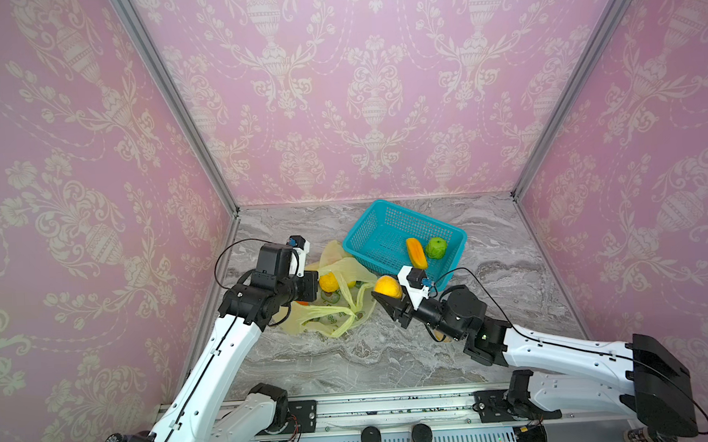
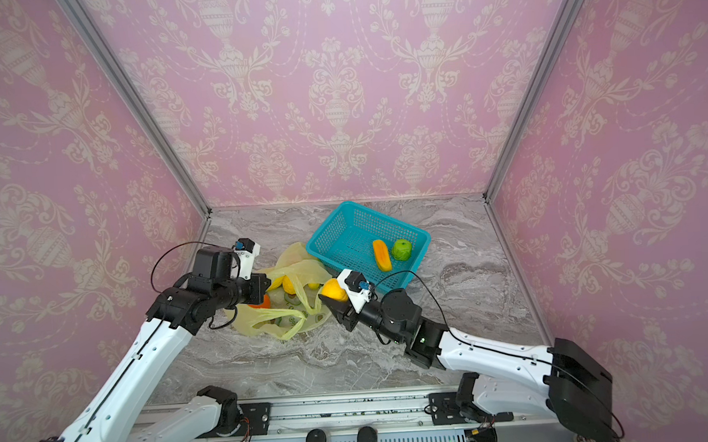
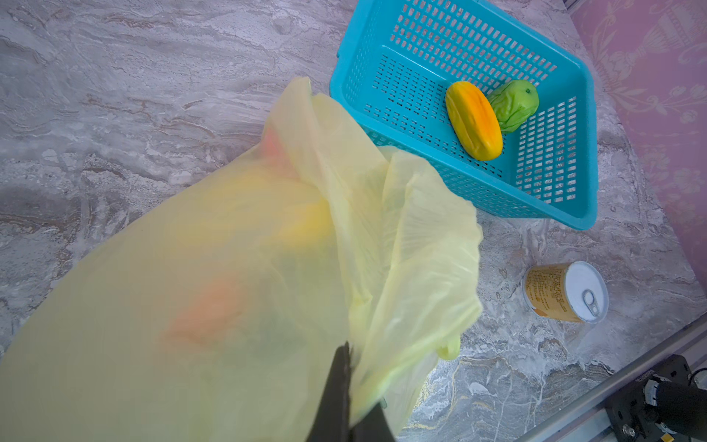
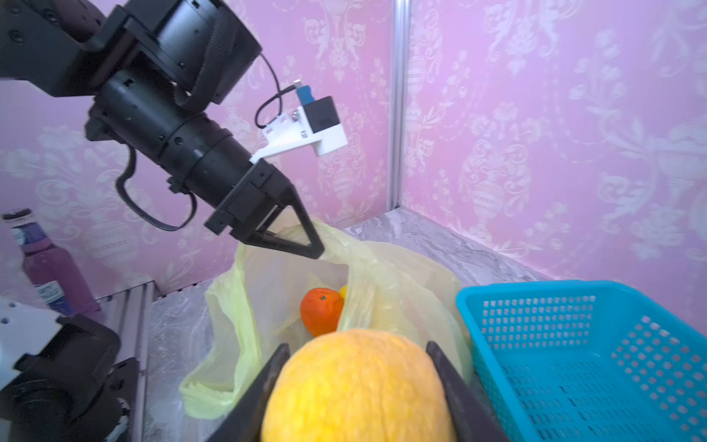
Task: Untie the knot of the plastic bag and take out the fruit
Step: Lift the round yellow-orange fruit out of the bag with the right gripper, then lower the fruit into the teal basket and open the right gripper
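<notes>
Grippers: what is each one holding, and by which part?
The right gripper clamps the orange-yellow round fruit across its sides; the left gripper, shut, pinches the plastic bag by its upper rim.

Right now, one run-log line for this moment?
left gripper: shut on plastic bag rim | right gripper: shut on round yellow fruit | basket: long yellow fruit, green fruit | plastic bag: orange fruit inside

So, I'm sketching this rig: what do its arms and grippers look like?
The left arm and right arm have white shells, black joints and thin black cables. The left gripper has black triangular open-frame fingers; a white bracket on it carries a black camera with a blue plug.
</notes>
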### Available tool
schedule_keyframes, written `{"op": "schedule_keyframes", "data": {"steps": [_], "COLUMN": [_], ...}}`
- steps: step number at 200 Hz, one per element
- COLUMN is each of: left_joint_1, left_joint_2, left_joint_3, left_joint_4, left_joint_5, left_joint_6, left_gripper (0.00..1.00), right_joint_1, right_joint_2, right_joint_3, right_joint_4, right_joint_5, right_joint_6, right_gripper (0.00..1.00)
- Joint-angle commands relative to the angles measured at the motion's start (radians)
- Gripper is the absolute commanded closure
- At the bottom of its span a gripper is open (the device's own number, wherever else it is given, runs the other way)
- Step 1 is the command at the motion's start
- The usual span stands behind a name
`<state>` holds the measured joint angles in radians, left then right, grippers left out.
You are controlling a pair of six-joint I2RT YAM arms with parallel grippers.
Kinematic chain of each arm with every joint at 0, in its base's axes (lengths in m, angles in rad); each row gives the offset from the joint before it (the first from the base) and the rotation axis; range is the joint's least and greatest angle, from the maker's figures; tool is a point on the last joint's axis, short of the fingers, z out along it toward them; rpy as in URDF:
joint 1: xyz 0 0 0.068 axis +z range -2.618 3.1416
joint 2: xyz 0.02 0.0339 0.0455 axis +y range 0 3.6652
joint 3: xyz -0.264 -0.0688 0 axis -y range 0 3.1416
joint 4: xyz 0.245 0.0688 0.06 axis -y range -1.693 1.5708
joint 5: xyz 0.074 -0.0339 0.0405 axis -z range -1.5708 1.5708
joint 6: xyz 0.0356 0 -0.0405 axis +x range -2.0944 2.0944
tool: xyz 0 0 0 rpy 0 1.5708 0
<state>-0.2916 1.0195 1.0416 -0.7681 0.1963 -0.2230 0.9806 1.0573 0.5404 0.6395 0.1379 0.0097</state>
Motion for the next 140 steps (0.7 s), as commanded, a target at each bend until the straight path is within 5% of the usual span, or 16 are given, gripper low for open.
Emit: {"op": "schedule_keyframes", "data": {"steps": [1,52,87,140], "left_joint_1": [-0.003,-0.003,-0.005,-0.004], "left_joint_2": [0.013,0.013,0.028,0.025], "left_joint_3": [-0.014,-0.017,-0.017,-0.019], "left_joint_4": [-0.024,-0.023,-0.026,-0.026], "left_joint_5": [-0.034,-0.036,-0.043,-0.051], "left_joint_6": [0.009,0.008,0.008,0.01], "left_gripper": [1.0,1.0,1.0,1.0], "right_joint_1": [-0.062,-0.268,-0.391,-0.426], "right_joint_2": [-0.096,-0.101,0.146,0.515], "right_joint_3": [-0.053,-0.062,0.103,0.41], "right_joint_4": [-0.063,-0.145,-0.305,-0.565], "right_joint_5": [0.183,0.186,0.072,0.038], "right_joint_6": [-0.044,0.078,0.185,0.205], "right_gripper": [0.82,0.83,0.83,0.87]}}
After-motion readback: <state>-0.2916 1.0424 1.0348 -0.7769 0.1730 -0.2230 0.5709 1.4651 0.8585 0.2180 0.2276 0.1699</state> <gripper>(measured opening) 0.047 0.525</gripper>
